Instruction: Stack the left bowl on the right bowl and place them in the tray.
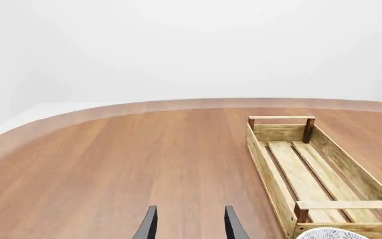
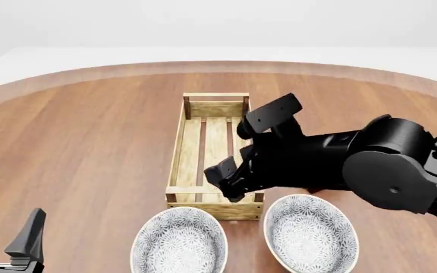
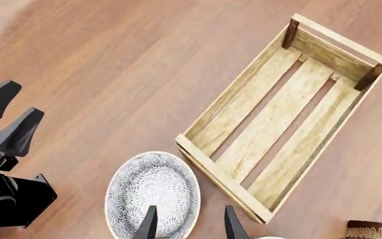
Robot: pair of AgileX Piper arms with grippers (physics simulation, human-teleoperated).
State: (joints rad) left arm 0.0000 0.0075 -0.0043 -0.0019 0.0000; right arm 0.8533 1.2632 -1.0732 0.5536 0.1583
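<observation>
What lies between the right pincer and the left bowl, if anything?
Nothing visible. In the right wrist view the right pincer is open directly over the left bowl, with only air between. The tray lies beside that bowl and the left pincer stands off to the other side, neither in the path.

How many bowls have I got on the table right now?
2. The left bowl and the right bowl sit side by side just in front of the tray, both unstacked.
</observation>
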